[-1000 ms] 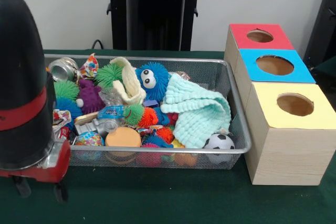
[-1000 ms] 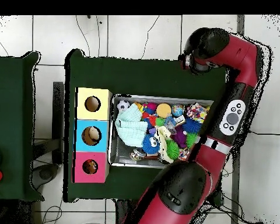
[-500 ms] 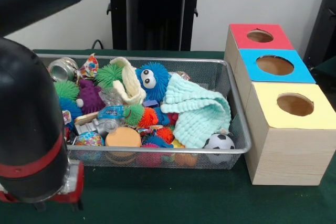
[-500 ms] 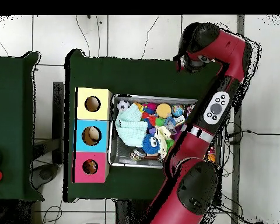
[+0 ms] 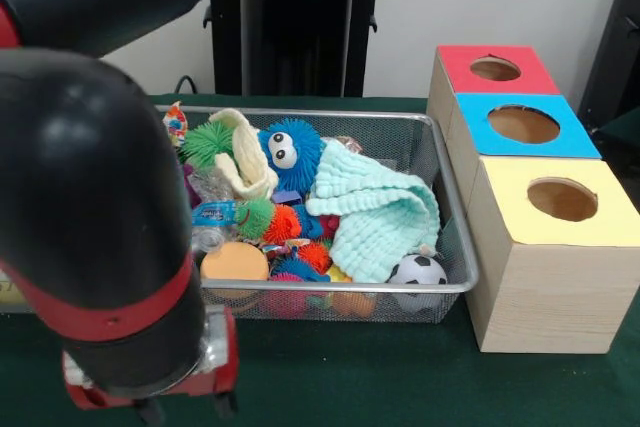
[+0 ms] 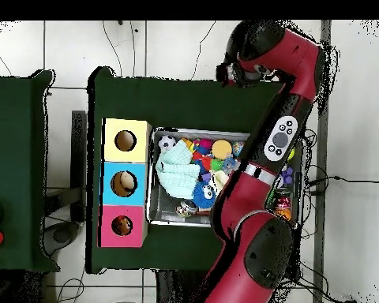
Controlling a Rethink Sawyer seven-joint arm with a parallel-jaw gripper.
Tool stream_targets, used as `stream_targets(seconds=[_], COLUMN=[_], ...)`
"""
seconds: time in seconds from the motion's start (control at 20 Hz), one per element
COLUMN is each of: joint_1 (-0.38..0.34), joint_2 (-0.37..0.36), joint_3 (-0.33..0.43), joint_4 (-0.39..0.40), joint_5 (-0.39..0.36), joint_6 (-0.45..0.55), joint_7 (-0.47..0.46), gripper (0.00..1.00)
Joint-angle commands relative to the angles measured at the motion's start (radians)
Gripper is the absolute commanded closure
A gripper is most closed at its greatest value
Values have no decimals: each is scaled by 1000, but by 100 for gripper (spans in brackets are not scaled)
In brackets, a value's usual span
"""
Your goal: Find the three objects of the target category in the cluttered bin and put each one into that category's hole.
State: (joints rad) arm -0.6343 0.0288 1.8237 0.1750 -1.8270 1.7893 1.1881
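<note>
A wire mesh bin (image 5: 452,237) holds a heap of toys: a blue furry toy with eyes (image 5: 288,151), a mint cloth (image 5: 375,209), a small soccer ball (image 5: 417,271), an orange disc (image 5: 234,262) and green and orange spiky balls. Three wooden boxes stand beside it, with holes in red (image 5: 495,68), blue (image 5: 523,124) and yellow (image 5: 562,199) tops. My gripper (image 5: 186,409) hangs low in front of the bin's left end, over the green cloth, open with nothing held. In the overhead view the gripper (image 6: 224,73) is past the bin's (image 6: 151,177) far side.
My arm's thick black and red links (image 5: 100,197) cover the bin's left third in the front view. In the overhead view the arm (image 6: 279,142) lies across the bin's right end. A second green table (image 6: 11,170) stands at the left.
The arm has swung right in the front view and now hides the can and toys at the bin's left end. Overhead, the gripper has shifted left along the table's far edge.
</note>
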Motion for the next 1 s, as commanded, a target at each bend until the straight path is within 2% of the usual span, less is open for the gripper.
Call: stream_targets(seconds=[0.05, 0.25, 0.5, 0.7, 1.0], joint_1=[-108, -208, -270, -300, -316], joint_2=[-68, -119, -187, -220, -296], joint_3=[-274, -401, -495, -554, -627], joint_4=[300, 564, 734, 827, 912], joint_5=[335, 539, 659, 710, 773], joint_6=[94, -1, -62, -147, -190], joint_7=[186, 371, 466, 539, 609], gripper=[0, 0, 0, 0, 0])
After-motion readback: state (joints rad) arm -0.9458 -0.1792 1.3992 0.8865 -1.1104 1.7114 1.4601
